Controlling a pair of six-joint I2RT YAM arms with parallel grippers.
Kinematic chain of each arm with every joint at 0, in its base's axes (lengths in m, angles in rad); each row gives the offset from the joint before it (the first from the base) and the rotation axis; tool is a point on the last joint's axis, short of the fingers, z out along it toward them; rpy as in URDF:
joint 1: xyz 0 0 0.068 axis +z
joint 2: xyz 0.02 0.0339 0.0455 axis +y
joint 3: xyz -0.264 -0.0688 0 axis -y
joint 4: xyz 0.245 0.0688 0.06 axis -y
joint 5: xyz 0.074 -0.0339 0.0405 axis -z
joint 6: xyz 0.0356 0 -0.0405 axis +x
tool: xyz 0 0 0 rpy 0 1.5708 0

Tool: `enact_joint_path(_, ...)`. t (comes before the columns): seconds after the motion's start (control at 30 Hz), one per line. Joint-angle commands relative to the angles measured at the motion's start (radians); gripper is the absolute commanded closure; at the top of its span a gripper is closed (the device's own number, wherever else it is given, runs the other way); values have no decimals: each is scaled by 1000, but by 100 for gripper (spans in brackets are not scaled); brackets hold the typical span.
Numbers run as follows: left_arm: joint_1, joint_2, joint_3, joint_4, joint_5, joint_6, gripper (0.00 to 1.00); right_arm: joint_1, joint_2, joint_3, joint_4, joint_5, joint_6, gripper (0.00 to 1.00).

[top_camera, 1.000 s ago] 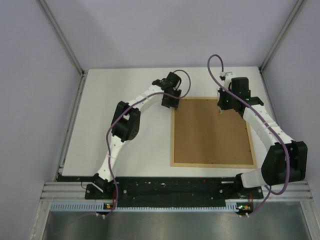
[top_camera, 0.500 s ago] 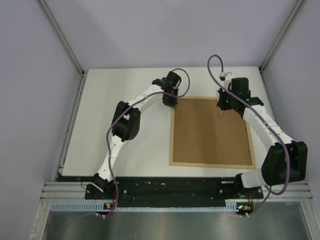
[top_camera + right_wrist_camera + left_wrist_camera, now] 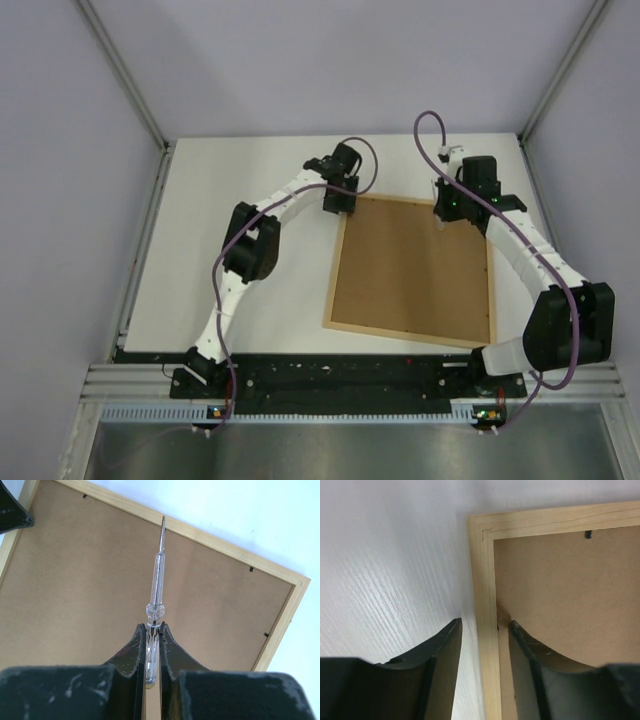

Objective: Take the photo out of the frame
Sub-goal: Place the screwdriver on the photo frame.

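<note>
- We see the frame (image 3: 415, 270) lying flat on the white desk (image 3: 220, 200), brown fibreboard back up and picture side down.
- The frame sits askew to the desk's near edge. Its far rail slopes nearer toward the right, and its left rail leans out to the left as it comes near. The far-left corner is the farthest point.
- From above its sides look almost equal, so we cannot name a long axis with confidence. The side rails run roughly far to near.
- The left gripper (image 3: 485, 626) is at the frame's far-left corner with its jaws spread astride the left rail. One finger is over the desk just outside the rail and the other over the fibreboard just inside. A sliver of gap shows at the outer finger.
- The right gripper (image 3: 152, 626) hangs over the frame's far-right part, its jaws pinching the clear handle of a thin screwdriver (image 3: 156, 575).
- The screwdriver points away from the wrist across the fibreboard, and its tip reaches the inner edge of the frame's far rail.
- Small black clips (image 3: 251, 570) sit along the frame's inner edge, where board meets wood.
</note>
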Motion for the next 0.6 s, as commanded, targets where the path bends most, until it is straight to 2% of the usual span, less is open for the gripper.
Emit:
enact_joint_path(0.0,11,-79,-20,-4,-39,4,39,6,-4,8,46,28,-18,100)
enact_joint_path(0.07,24,-93,-15,2,-39,13,23,-3,-4,10,44,43,-27,100)
enact_joint_path(0.17,48,-122,-12,36,-44,52,14,-52,2,17,21,22,-24,100)
enact_joint_path(0.33,97,-150,-8,132,25,114,12,-198,59,34,-29,-40,-10,100)
enact_joint_path(0.4,108,-150,-15,192,92,125,12,-239,80,34,-49,-41,-12,100)
enact_joint_path(0.57,109,-135,-32,323,160,143,12,-285,85,2,-77,73,-58,100)
